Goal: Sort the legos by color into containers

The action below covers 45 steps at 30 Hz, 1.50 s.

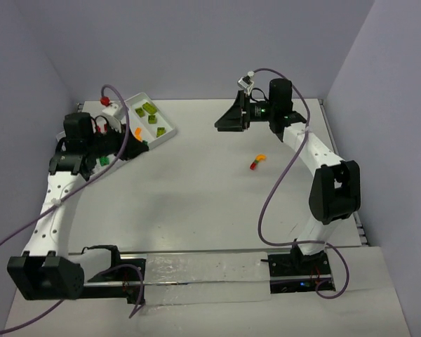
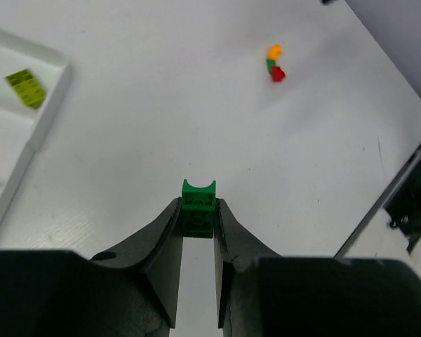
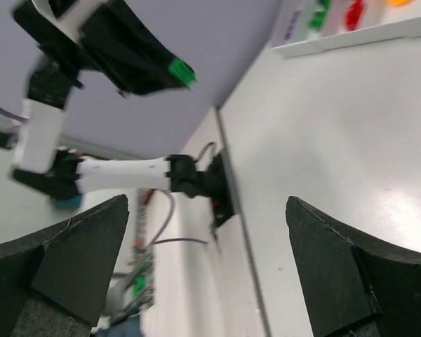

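My left gripper (image 2: 198, 213) is shut on a dark green lego (image 2: 198, 203), which sticks out past the fingertips above the table. From above, that gripper (image 1: 139, 145) hangs by the near right edge of the white tray (image 1: 142, 96), whose long compartments are the containers. Lime legos (image 1: 153, 119) lie in one compartment, an orange one (image 1: 137, 132) in another. A small orange, green and red cluster (image 1: 256, 163) lies on the table to the right. My right gripper (image 1: 221, 125) is raised behind it and open, with nothing between its fingers (image 3: 316, 267).
The right wrist view shows the tray wall (image 3: 351, 41) with purple, green, red and orange bricks behind it. Purple cables loop off both arms. Grey walls close in the table at the back and both sides.
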Each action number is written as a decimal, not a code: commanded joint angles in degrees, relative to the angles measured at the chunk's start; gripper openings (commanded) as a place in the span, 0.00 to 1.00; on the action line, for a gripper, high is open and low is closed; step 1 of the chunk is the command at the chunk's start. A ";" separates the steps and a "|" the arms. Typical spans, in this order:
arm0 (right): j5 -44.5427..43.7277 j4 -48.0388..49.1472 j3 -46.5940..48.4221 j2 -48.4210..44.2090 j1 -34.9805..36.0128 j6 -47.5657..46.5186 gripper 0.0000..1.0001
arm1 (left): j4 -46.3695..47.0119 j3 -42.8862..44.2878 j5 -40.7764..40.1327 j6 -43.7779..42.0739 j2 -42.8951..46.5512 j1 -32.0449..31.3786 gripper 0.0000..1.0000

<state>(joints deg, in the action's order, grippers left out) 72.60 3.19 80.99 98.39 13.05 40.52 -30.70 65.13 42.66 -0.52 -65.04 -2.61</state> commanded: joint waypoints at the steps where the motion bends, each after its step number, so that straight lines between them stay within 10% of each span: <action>1: -11.31 -27.09 4.80 -4.70 0.50 -23.48 1.00 | 0.62 4.90 -1.89 6.98 -7.64 11.77 0.00; 10: -25.74 -39.56 6.28 -6.81 2.98 -38.91 1.00 | -3.11 12.28 -8.46 1.14 -25.16 26.59 0.00; 27: -32.96 -39.84 2.86 -8.69 5.32 -46.02 1.00 | 1.53 21.49 -24.94 1.92 -44.21 26.28 0.18; 45: -37.12 -42.13 4.85 -6.86 5.35 -47.31 1.00 | 3.04 25.36 -25.90 1.17 -45.94 24.12 0.50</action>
<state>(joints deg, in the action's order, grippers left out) 37.97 -37.90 83.86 91.69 18.24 -5.04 -29.28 86.70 16.70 0.81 -111.90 21.52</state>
